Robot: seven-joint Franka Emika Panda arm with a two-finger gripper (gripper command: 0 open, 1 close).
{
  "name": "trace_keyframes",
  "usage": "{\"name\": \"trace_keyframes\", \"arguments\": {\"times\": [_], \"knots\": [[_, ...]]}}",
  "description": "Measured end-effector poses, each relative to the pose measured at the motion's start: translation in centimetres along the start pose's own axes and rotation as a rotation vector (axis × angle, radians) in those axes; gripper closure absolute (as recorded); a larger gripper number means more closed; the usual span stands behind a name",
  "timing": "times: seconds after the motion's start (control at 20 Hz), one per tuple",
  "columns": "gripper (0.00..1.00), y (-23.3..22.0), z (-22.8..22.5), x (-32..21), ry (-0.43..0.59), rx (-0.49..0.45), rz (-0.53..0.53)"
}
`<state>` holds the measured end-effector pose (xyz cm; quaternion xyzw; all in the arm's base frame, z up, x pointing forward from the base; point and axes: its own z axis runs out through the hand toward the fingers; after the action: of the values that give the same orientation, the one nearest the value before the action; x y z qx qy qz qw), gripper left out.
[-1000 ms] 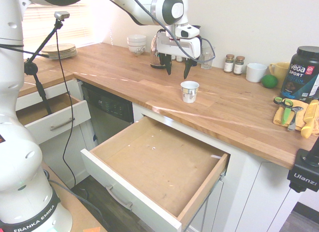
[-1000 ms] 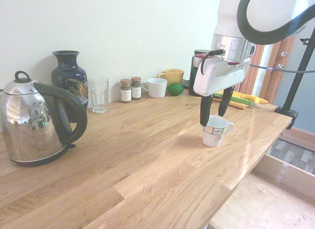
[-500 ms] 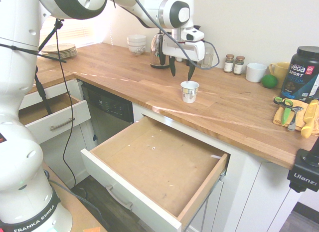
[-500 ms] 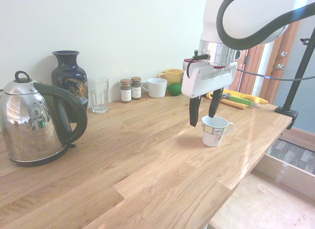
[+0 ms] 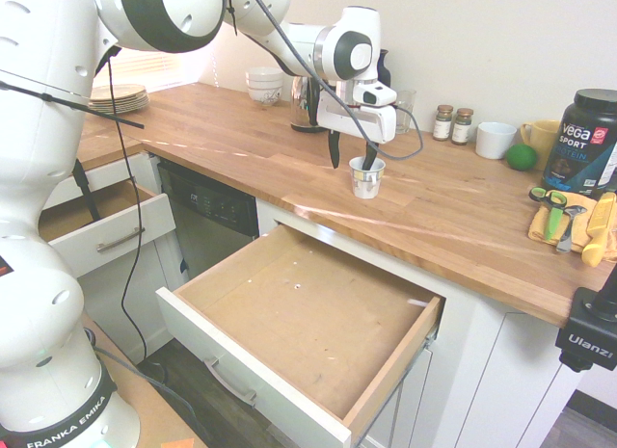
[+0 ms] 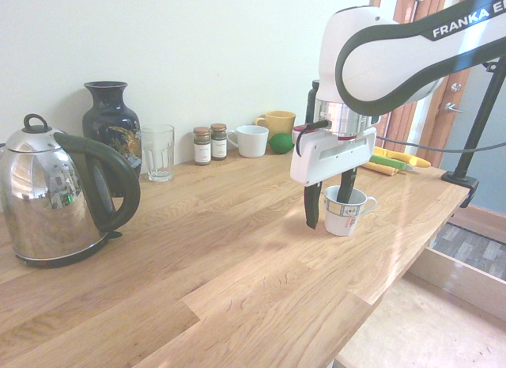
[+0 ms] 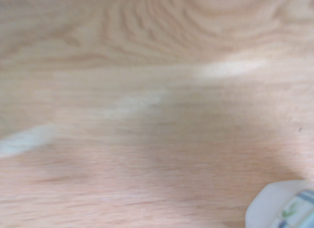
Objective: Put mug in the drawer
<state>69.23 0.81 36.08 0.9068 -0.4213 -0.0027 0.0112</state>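
Observation:
The mug (image 5: pixel 366 178) is a small tapered cup with a white body and a coloured patterned band near the rim, upright on the wooden counter (image 5: pixel 453 202) near its front edge. It also appears as the mug (image 6: pixel 345 211) in the second exterior view and as a white corner of the mug (image 7: pixel 282 206) in the wrist view. My gripper (image 5: pixel 351 157) is open and straddles the mug's wall: one finger reaches inside the cup, the other hangs outside. In the second exterior view the gripper (image 6: pixel 328 207) shows the same. The drawer (image 5: pixel 299 323) stands pulled out below the counter, its brown bottom bare.
A smaller drawer (image 5: pixel 96 226) is open at the left. A kettle (image 6: pixel 55 194), vase (image 6: pixel 112 130), glass (image 6: pixel 158 152), spice jars (image 6: pixel 209 143), white mug (image 6: pixel 251 141) and yellow mug (image 6: pixel 275 123) line the wall. A protein tub (image 5: pixel 583 144) and utensils (image 5: pixel 569 222) are at the right.
The gripper has come down and shifted toward the mug. It was above the mug's rim before; now one finger is inside the cup. The mug has not moved.

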Motion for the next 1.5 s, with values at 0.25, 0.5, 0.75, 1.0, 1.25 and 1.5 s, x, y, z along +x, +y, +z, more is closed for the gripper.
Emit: {"name": "trace_keyframes", "arguments": {"times": [0.25, 0.5, 0.75, 1.0, 1.25, 1.5], "knots": [[1.00, 0.3, 1.9, 0.5, -0.015, -0.011, 0.014], [1.00, 0.5, 2.0, 0.8, -0.014, -0.006, 0.023], [1.00, 0.5, 2.0, 0.8, -0.014, -0.006, 0.024], [1.00, 0.5, 2.0, 0.8, -0.015, -0.005, 0.024], [1.00, 0.5, 2.1, 0.8, -0.017, -0.005, 0.025], [1.00, 0.7, 2.4, 0.8, -0.019, -0.009, 0.028]]}}
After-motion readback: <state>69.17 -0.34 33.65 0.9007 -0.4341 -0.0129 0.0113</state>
